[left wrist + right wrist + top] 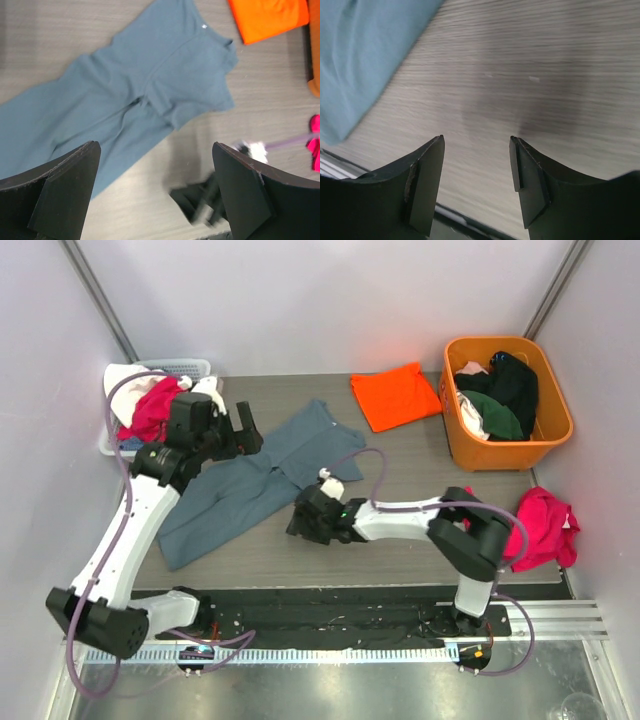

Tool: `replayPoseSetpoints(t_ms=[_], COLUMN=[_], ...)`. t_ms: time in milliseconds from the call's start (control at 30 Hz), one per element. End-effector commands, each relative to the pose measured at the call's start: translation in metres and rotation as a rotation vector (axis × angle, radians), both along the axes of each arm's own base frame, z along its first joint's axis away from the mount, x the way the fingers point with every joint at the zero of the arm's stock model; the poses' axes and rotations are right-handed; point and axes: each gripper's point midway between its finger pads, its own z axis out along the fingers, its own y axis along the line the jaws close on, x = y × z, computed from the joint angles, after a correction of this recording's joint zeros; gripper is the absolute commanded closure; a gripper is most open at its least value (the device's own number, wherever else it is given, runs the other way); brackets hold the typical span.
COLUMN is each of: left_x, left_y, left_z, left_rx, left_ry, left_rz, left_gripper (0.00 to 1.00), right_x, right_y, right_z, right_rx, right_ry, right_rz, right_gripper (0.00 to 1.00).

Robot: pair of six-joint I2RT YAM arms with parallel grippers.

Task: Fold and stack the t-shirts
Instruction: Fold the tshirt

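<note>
The slate blue-grey t-shirt (255,480) lies partly folded on the table, running from centre back to front left; it also shows in the left wrist view (150,85) and at the left edge of the right wrist view (355,60). The orange t-shirt (395,395) lies folded at the back, also in the left wrist view (270,17). My left gripper (245,430) is open and empty, raised above the blue shirt's upper left part. My right gripper (300,520) is open and empty, low over bare table just right of the blue shirt's near edge.
An orange plastic tub (505,400) of dark and white clothes stands at the back right. A white basket (150,405) with pink and white clothes stands at the back left. A pink garment (545,525) lies at the right. Grey walls enclose the table.
</note>
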Motion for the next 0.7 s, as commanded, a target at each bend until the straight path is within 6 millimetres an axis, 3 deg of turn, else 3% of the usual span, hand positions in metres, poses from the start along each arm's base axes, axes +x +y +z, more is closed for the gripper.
replayPoseSetpoints(t_ms=[0,233,267,300,367,400,467,500,633,667], left_x=[-0.031,-0.059,-0.063,-0.064,-0.068,-0.070,-0.073,-0.074,-0.080,-0.081], left_y=[0.016,0.025,0.026,0.026,0.028,0.029,0.031,0.031,0.035,0.036], left_z=[0.010,0.023,0.024,0.025,0.028,0.029,0.028,0.029,0.027,0.026], left_rx=[0.009,0.007,0.003,0.003,0.002,0.006,0.011,0.012,0.022,0.024], left_ry=[0.006,0.000,0.000,0.000,-0.003,-0.006,-0.001,-0.003,-0.003,-0.002], left_rz=[0.026,0.024,0.025,0.027,0.025,0.026,0.029,0.028,0.033,0.035], left_gripper=[0.00,0.00,0.00,0.00,0.00,0.00,0.00,0.00,0.00,0.00], right_x=[0.020,0.026,0.031,0.031,0.036,0.036,0.040,0.041,0.039,0.039], right_y=[0.063,0.122,0.133,0.134,0.147,0.147,0.151,0.151,0.139,0.127], right_z=[0.019,0.001,0.008,-0.008,-0.003,-0.016,-0.019,-0.021,-0.035,-0.043], right_rx=[0.153,0.166,0.190,0.163,0.181,0.155,0.153,0.143,0.095,0.067], right_ry=[-0.051,-0.032,-0.039,-0.023,-0.024,-0.013,-0.015,-0.016,-0.022,-0.021], right_rz=[-0.102,-0.115,-0.118,-0.121,-0.127,-0.128,-0.134,-0.134,-0.126,-0.126], right_gripper=[0.37,0.37,0.38,0.37,0.38,0.37,0.42,0.46,0.99,0.99])
